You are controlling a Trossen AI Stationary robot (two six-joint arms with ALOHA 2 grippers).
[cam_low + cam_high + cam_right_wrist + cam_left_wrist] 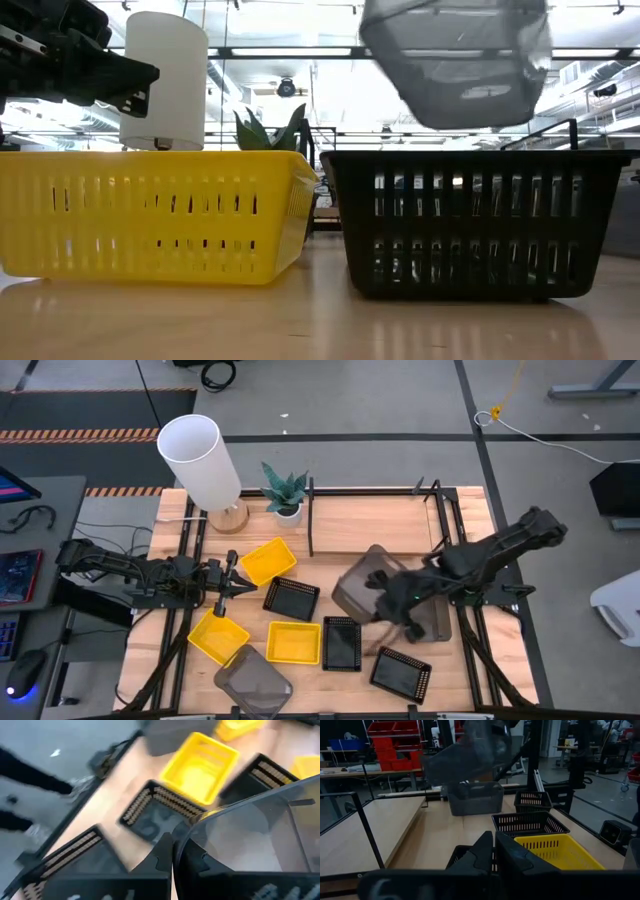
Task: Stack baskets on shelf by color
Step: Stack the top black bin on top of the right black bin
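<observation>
Smoky-grey basket (362,585) lifted above the table (330,670).
Right gripper (173,851) clenched on its rim; left gripper (240,588) pinched together, idle among yellow baskets (268,560).

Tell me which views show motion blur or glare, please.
Right wrist view: strongly smeared, the yellow basket streaked. Left wrist view: the raised grey basket blurred. Low view: that grey basket soft-edged against bright ceiling lights, with reflections on the table. High view: fairly sharp.
</observation>
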